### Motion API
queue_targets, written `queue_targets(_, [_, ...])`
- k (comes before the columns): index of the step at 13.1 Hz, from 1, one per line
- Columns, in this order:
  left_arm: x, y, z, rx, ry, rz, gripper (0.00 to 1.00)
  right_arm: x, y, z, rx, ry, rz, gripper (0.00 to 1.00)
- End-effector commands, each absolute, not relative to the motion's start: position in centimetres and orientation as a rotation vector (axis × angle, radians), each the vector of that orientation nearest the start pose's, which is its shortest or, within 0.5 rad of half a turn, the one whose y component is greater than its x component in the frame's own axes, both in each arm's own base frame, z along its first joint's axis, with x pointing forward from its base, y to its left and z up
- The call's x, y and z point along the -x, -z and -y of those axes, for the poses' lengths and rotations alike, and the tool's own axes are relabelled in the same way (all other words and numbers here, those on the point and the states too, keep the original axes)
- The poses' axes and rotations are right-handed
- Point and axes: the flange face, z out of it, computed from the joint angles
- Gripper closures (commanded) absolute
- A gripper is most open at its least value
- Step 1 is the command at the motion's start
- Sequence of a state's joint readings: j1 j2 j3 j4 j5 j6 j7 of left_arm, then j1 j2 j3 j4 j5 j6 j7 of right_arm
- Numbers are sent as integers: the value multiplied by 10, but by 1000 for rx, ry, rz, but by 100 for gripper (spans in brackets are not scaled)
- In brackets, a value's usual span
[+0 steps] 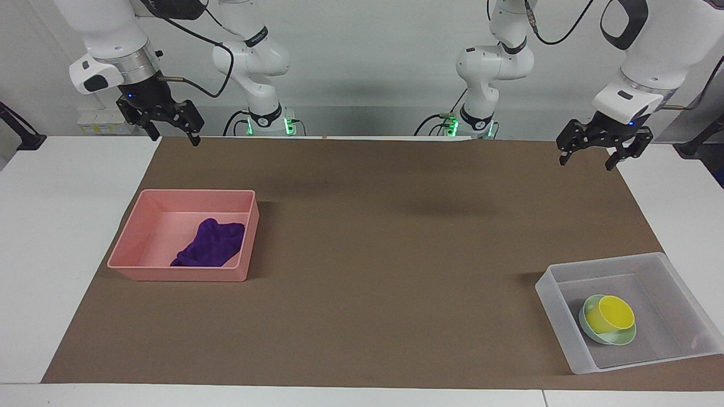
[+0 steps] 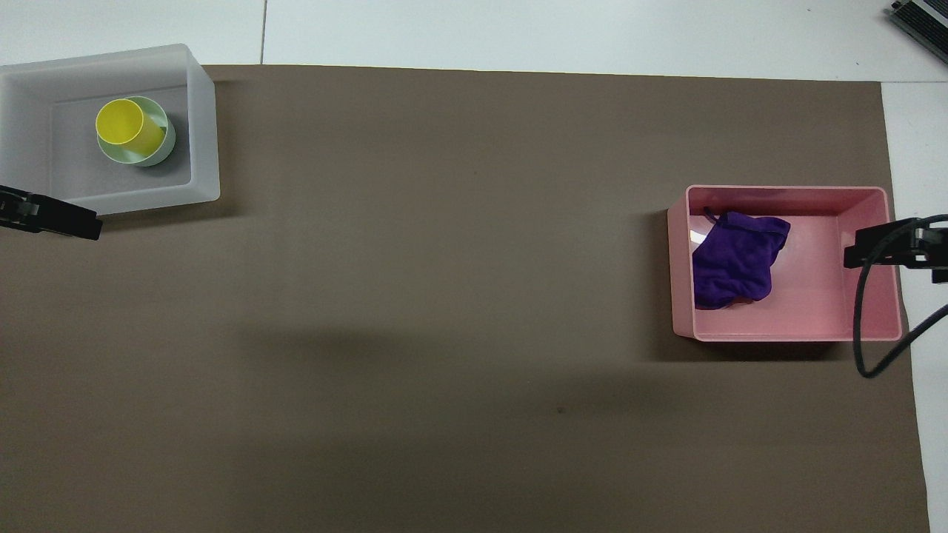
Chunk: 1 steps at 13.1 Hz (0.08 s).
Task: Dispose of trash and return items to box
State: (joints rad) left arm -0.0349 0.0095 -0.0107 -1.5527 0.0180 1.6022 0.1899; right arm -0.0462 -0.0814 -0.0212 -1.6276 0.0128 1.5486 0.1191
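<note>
The yellow cup [image 1: 610,314] lies tilted in the green bowl [image 1: 599,334], mouth toward the camera, inside the clear box [image 1: 571,314] at lower right. The purple rag [image 1: 210,243] sprawls in the pink tray [image 1: 181,275] at mid-left. Left claw [image 1: 588,156] and right claw [image 1: 172,133] hang with fingers apart over the desk [image 1: 34,237], at the upper corners.

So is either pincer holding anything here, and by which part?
Nothing is held. The left pincer and right pincer hang open and empty above the mat. The purple rag lies in the pink tray; cup and bowl sit in the clear box.

brown mat [image 1: 396,254] bare between pink tray [image 1: 182,276] and box [image 1: 557,308]
</note>
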Motion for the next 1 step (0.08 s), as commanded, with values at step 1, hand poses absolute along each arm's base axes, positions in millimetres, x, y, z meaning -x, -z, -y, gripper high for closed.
queue_targets(1, [-557, -629, 23, 3100, 82, -340, 0, -516, -640, 34, 3114, -10, -304, 0])
